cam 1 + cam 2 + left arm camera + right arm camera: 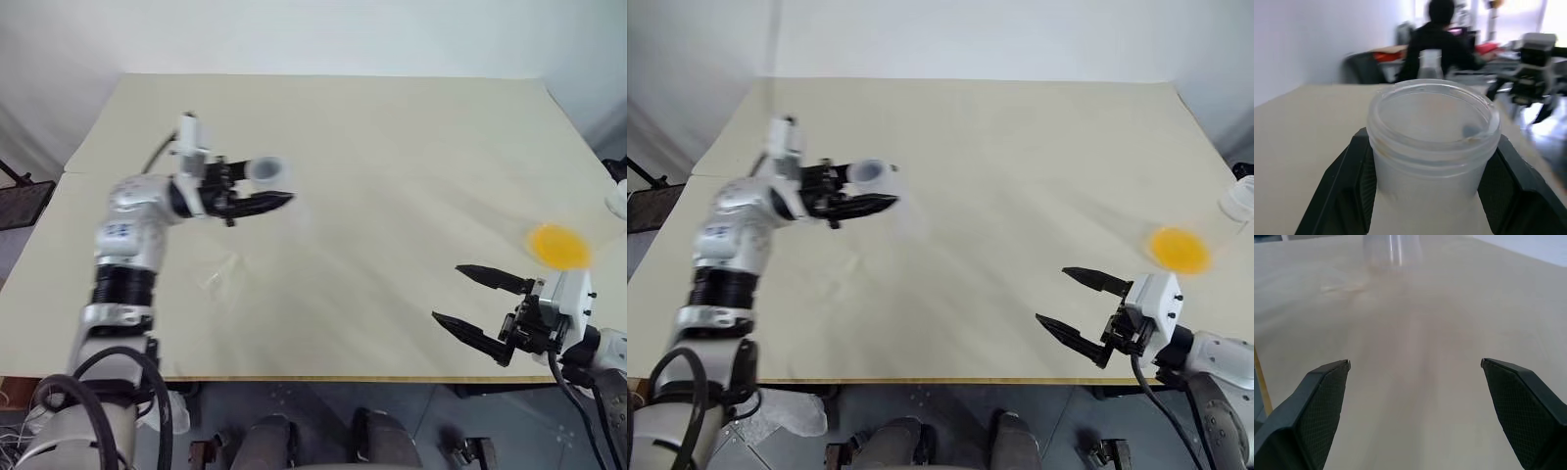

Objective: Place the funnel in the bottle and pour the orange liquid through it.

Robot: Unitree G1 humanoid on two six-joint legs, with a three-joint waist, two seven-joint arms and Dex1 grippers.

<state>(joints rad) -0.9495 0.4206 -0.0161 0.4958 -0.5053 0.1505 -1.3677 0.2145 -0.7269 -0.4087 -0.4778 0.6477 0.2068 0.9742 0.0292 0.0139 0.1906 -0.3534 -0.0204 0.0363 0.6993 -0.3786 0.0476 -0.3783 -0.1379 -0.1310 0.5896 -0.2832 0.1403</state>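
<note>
Pale beige table (392,176) runs back to a white wall, nearly bare.

Head views: the left gripper (257,203) is raised above the table, its fingers clamped on the neck of the bottle (266,170), whose open rim shows between the fingers. The right gripper (475,302) hangs low at the near edge, fingers spread wide, holding nothing. The orange liquid (558,245) shows as a round patch in a clear cup just beyond the right fingers. I cannot make out the funnel.

Left wrist view: the frosted bottle sits squarely between both fingers and looks empty. A seated person (1437,41) is beyond the table.

Right wrist view: spread fingers, bare table between them.

Judgement: the bottle should be set down upright, near the cup, and steadied before the funnel goes in.
</note>
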